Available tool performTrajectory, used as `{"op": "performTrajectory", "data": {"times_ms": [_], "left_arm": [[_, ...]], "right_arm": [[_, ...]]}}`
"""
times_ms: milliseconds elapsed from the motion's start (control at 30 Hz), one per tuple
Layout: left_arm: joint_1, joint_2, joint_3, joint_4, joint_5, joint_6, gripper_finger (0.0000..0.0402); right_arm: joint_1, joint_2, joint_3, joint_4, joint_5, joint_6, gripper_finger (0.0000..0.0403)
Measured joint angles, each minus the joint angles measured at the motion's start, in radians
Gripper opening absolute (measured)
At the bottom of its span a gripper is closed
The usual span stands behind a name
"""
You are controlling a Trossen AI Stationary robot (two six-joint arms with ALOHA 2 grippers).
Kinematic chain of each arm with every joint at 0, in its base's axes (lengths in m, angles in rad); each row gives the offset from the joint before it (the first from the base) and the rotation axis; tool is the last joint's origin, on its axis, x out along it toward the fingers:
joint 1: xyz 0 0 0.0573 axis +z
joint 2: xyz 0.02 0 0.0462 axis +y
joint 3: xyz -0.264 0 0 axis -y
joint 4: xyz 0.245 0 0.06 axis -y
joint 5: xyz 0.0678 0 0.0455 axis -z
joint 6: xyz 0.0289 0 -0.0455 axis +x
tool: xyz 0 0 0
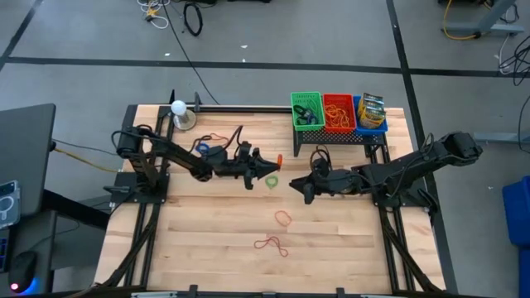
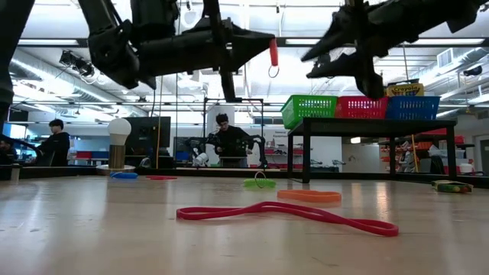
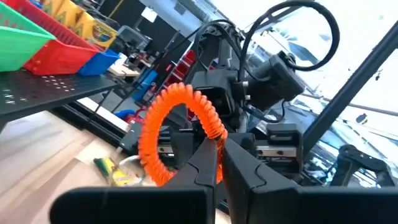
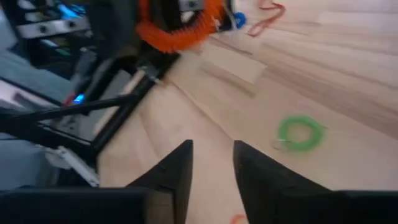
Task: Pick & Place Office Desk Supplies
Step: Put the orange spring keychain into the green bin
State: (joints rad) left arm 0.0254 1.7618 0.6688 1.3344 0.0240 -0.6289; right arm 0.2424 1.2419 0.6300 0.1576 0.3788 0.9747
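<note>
An orange coiled ring (image 3: pixel 177 134) hangs pinched between the closed fingers of the left gripper (image 1: pixel 269 163), lifted clear of the table (image 1: pixel 207 248) near its centre; in the high view it shows only as a small orange spot at the fingertips. Just below it, at about 6 o'clock, a green ring (image 1: pixel 272 180) lies flat on the wood. The right gripper (image 1: pixel 296 187) hovers close by at roughly 4 o'clock from the held ring, its fingers a narrow way apart and empty, tips pointing toward the left one. Farther toward 6 o'clock lie an orange band (image 1: pixel 283 218) and a red band (image 1: pixel 271 244); a blue ring (image 1: pixel 203 147) sits at 9 o'clock. The green basket (image 1: pixel 306 109), red basket (image 1: pixel 338 112) and blue basket (image 1: pixel 371 113), the last holding a yellow crayon box (image 1: pixel 373 106), stand on a raised rack at about 1 o'clock. The grip looks to be on one thin edge of the springy coil, so a quick swing toward the baskets could shake it loose. With the two grippers so near, their paths could also cross and collide.
</note>
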Motion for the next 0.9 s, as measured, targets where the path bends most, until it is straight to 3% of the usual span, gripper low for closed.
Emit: {"op": "performTrajectory", "data": {"times_ms": [200,400,500,633,900], "left_arm": [[0.0,0.002,0.032,-0.003,0.056,-0.011,0.0014],[0.0,0.002,0.04,-0.003,0.099,-0.038,0.0014],[-0.007,0.002,0.04,-0.003,0.108,-0.045,0.0014],[-0.026,0.002,0.04,-0.005,0.11,-0.063,0.0014],[-0.046,0.002,0.04,-0.006,0.103,-0.061,0.0014]], "right_arm": [[0.003,0.0,0.0,0.123,0.04,-0.175,0.0157],[-0.004,0.0,0.0,0.2,0.186,-0.396,0.0172],[-0.024,0.001,0.0,0.2,0.19,-0.451,0.0175],[-0.073,0.002,0.0,0.226,0.126,-0.472,0.0176],[-0.145,0.002,0.0,0.288,-0.104,-0.568,0.0176]]}}
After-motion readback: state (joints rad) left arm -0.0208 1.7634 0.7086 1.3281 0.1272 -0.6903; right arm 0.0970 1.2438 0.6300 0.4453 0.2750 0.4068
